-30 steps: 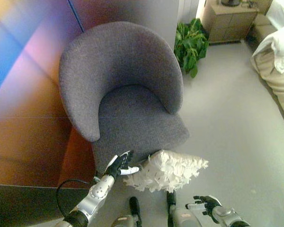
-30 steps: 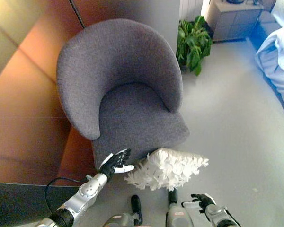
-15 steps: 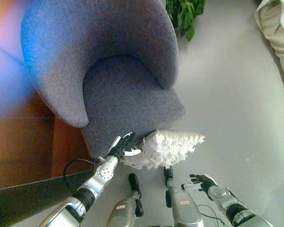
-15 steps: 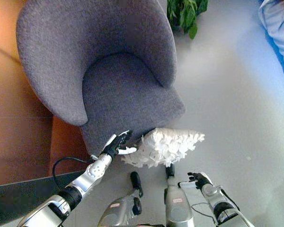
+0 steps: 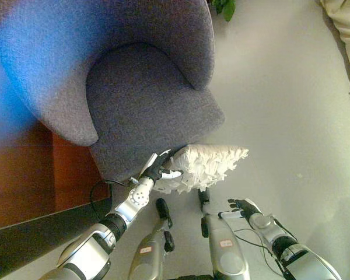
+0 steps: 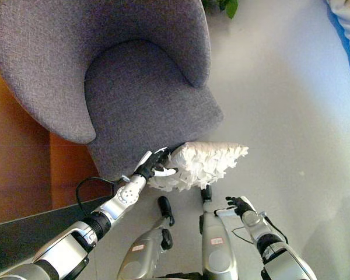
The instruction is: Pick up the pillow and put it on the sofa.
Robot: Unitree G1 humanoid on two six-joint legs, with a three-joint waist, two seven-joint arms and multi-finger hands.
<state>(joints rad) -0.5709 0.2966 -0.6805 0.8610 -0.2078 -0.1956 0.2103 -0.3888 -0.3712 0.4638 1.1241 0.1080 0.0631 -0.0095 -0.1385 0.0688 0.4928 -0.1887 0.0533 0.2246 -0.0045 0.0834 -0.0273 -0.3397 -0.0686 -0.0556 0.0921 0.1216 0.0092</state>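
Pillow, white and ruffled, lay on the pale floor at the near foot of the grey armchair, touching the chair's front edge. Left hand was at the pillow's left end, its fingers against the ruffles and a white-tipped finger laid over the lower corner; they had not closed on the fabric. Right hand hung near and to the right, well apart from the pillow, fingers spread, holding nothing.

To do this step well, the left hand would probably need to get its fingers properly under or round the corner rather than just brushing the frills, which look soft and likely to slip. Bringing the right hand in to the pillow's right end would steady the lift. The seat sits just beyond, so a short raise and a push away should do.
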